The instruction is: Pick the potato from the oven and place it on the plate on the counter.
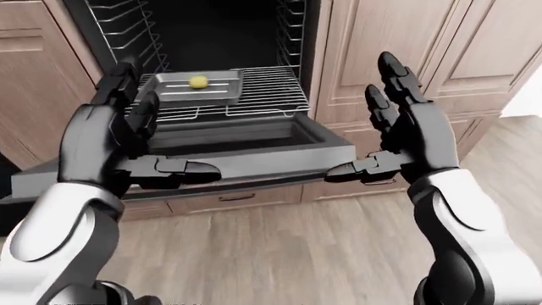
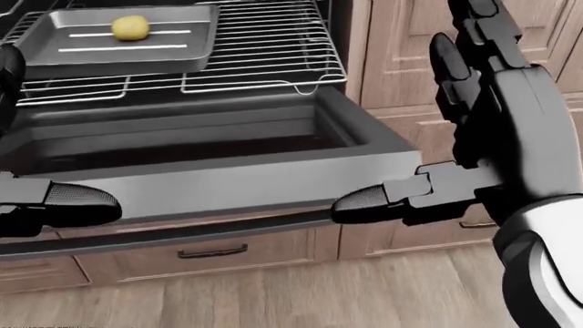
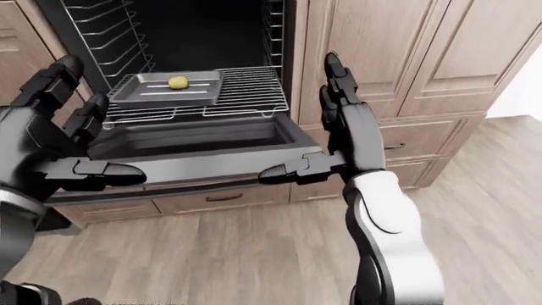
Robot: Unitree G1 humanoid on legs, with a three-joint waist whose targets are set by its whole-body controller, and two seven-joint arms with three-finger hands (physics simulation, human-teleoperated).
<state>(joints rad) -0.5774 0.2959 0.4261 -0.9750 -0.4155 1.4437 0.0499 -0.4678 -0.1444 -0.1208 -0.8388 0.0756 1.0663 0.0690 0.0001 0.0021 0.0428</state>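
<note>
A small yellow potato (image 2: 130, 27) lies on a grey baking tray (image 2: 109, 58) that rests on the pulled-out wire rack (image 2: 264, 65) of the open oven. The oven door (image 2: 210, 174) hangs down flat below the rack. My left hand (image 1: 140, 136) is open, held upright to the left of the tray and nearer to me than the rack. My right hand (image 1: 386, 127) is open too, upright at the oven's right edge, thumb pointing left. Neither hand touches the potato. No plate shows in any view.
Wooden cabinet doors (image 1: 398, 51) and drawers (image 3: 406, 143) stand to the right of the oven, and a drawer with a dark handle (image 2: 211, 251) sits under the door. Empty rack rails (image 1: 127, 28) line the dark oven cavity. Wood floor (image 1: 288, 248) lies below.
</note>
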